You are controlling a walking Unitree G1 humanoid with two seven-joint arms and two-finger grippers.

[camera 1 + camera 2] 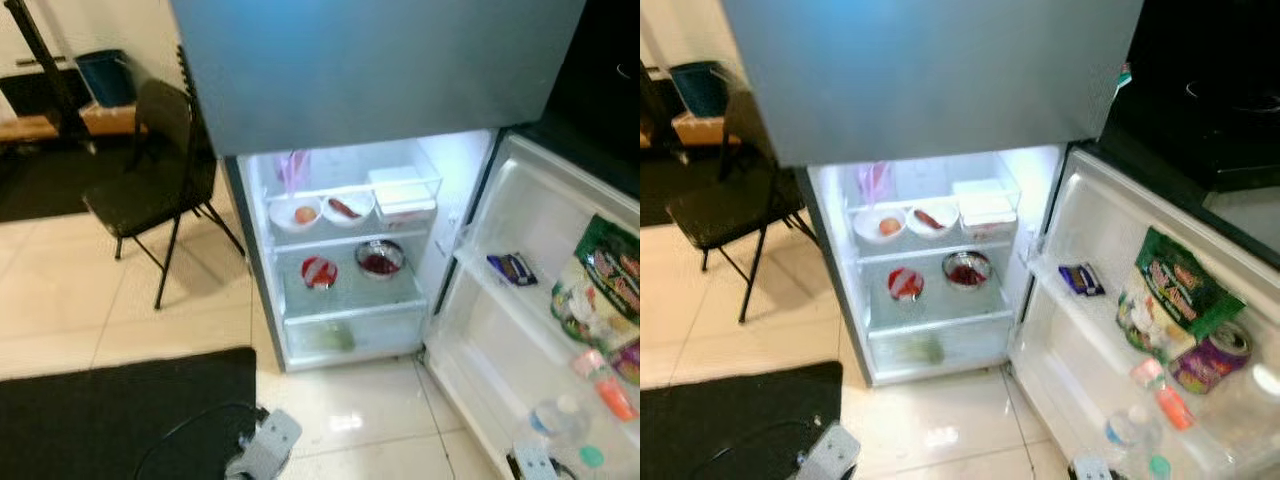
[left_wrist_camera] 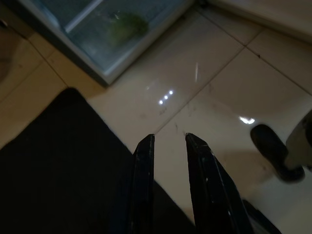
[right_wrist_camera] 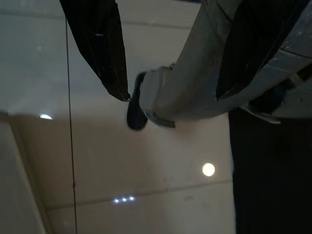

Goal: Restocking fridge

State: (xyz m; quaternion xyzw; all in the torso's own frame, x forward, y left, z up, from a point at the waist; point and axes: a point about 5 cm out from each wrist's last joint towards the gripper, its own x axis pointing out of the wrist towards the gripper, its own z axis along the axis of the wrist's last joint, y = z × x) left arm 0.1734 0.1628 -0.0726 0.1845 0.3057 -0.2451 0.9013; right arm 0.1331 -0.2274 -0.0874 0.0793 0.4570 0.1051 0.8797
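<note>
A: What lies nearest the robot?

B: A black mat (image 1: 120, 410) on the tiled floor (image 1: 350, 420). The left pincer (image 2: 168, 141) hangs low over the mat's edge, its two black fingers (image 2: 144, 185) slightly apart, gripping nothing. The right pincer (image 3: 170, 73) hangs above the tiles beside the robot's leg; two dark fingers show, wide apart.

A: And beyond that?

B: The fridge (image 1: 345, 260) stands with its lower door (image 1: 530, 330) swung open to the right. The door's racks hold a green snack bag (image 1: 1180, 285), a purple can (image 1: 1215, 355), a water bottle (image 1: 1125, 430) and a small dark packet (image 1: 1080, 278).

A: Inside?

B: The crisper drawer (image 1: 350, 335) at the bottom holds something green. Above it are two bowls with red contents (image 1: 348, 265); higher still two white bowls (image 1: 320, 210) and a white box (image 1: 403, 190).

A: Farther back?

B: A black folding chair (image 1: 155, 170) stands left of the fridge.
</note>
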